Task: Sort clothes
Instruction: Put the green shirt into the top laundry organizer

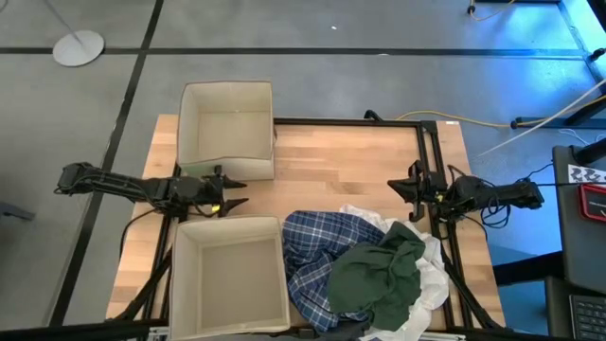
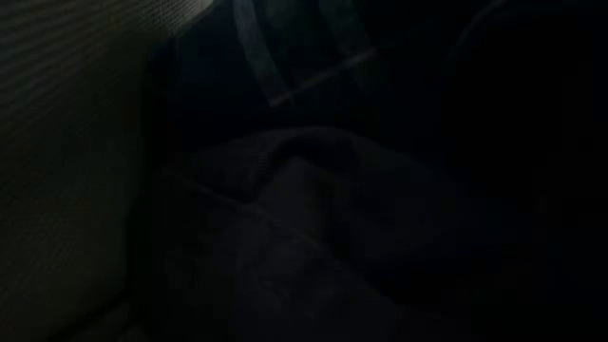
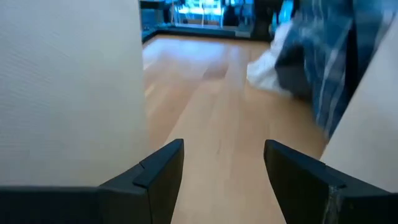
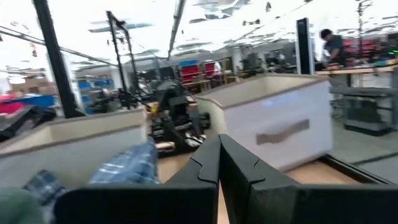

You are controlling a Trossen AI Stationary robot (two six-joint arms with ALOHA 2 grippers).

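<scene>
The clothes lie in a heap at the table's near right: a dark green garment on top, a blue-and-white plaid shirt under it and white pieces at the right. Two beige fabric boxes stand at the left, one far, one near. My left gripper stands open between the two boxes, over bare wood. My right gripper is shut at the table's right side, beyond the heap, touching nothing. In the left wrist view the plaid shirt lies ahead.
A black frame runs along the table's far and right edges. Bare wood lies between the grippers. The low view is dark, filled by fabric. In the right wrist view a person shows far off in the room.
</scene>
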